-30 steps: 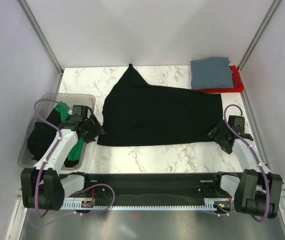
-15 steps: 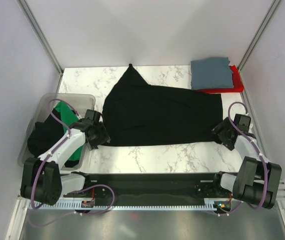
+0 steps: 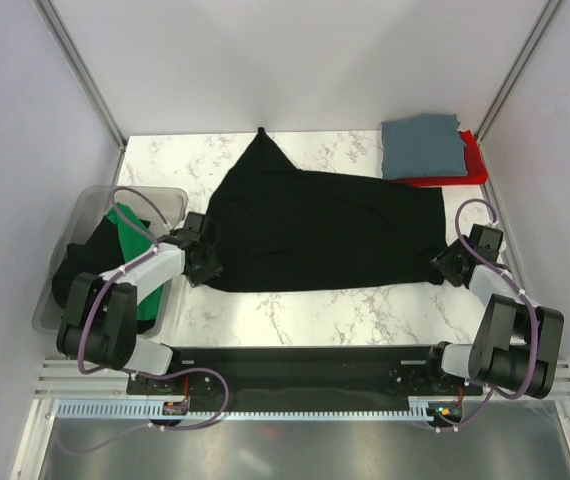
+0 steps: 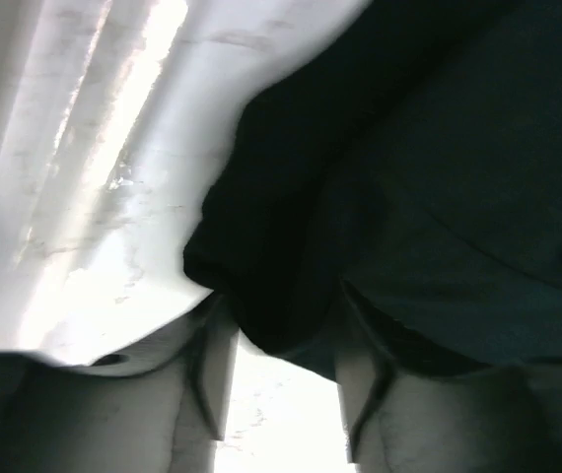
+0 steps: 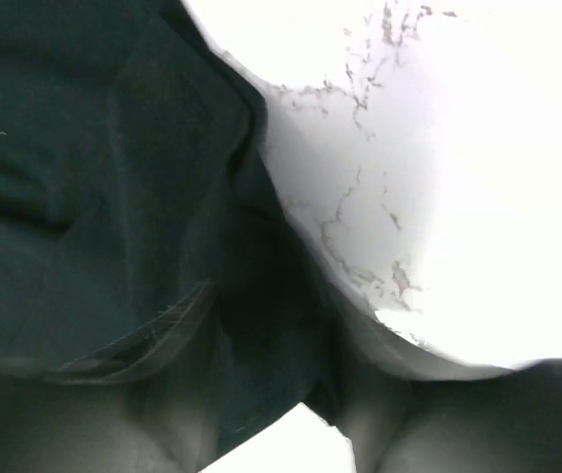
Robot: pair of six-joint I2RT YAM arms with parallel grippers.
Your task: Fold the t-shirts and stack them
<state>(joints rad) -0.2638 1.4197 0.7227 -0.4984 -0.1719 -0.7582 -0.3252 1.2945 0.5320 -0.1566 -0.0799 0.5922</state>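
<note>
- Large black cloth t-shirt (image 3: 315,235): spread flat, middle of white marbled table (image 3: 295,315).
- Left gripper (image 3: 203,262): at the shirt's near-left corner, fingers (image 4: 212,365) either side of the hem (whether they pinch it, cannot tell).
- Right gripper (image 3: 447,268): at the near-right corner, also straddling cloth, grip unclear.
- Folded slate grey-blue t-shirt (image 3: 423,147): on red t-shirt (image 3: 470,168), far right corner.
- Green t-shirt (image 3: 125,225): in clear plastic bin (image 3: 115,198), left.

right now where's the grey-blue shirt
The grey-blue shirt lies folded at the far right corner of the table in the top view, on the red shirt, beyond the big black shirt.
</note>
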